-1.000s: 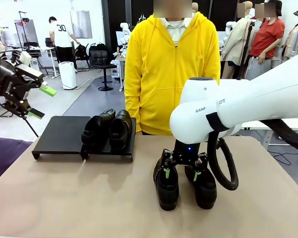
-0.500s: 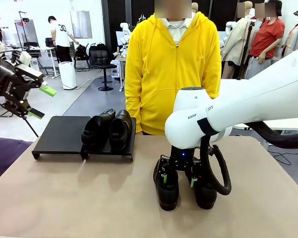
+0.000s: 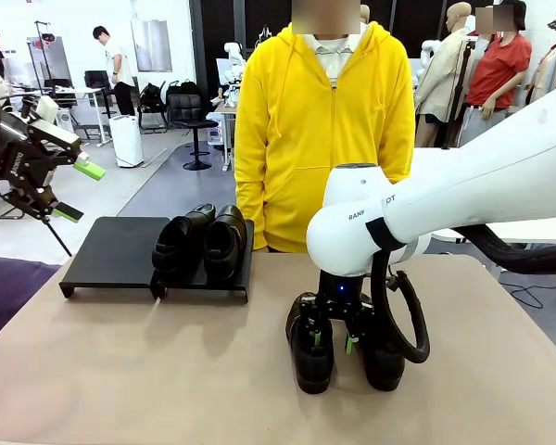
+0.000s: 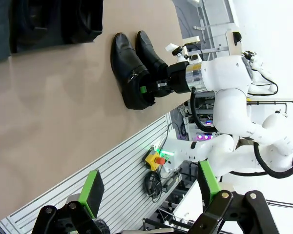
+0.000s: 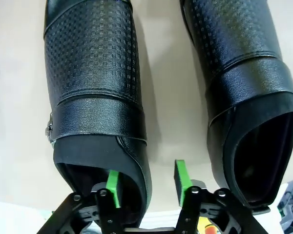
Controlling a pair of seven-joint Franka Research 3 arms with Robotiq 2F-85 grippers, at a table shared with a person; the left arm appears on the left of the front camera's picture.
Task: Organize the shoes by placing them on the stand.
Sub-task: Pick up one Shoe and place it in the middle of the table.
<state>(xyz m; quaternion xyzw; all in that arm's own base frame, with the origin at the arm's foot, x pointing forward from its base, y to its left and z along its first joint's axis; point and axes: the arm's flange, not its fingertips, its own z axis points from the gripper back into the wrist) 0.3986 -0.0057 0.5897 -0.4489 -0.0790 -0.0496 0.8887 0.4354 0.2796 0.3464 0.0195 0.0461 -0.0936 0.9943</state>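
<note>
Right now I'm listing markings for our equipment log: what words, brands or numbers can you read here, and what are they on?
"RAN": dark letters on the white joint of the right arm, cut off at both ends.
"OT": farther right on the same joint, its start hidden.
The shoes and the stand: no print to read.

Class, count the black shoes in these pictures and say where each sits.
4. Two shoes sit on the stand's right end; two more stand on the table before the person, where the right gripper straddles one's side wall.
</note>
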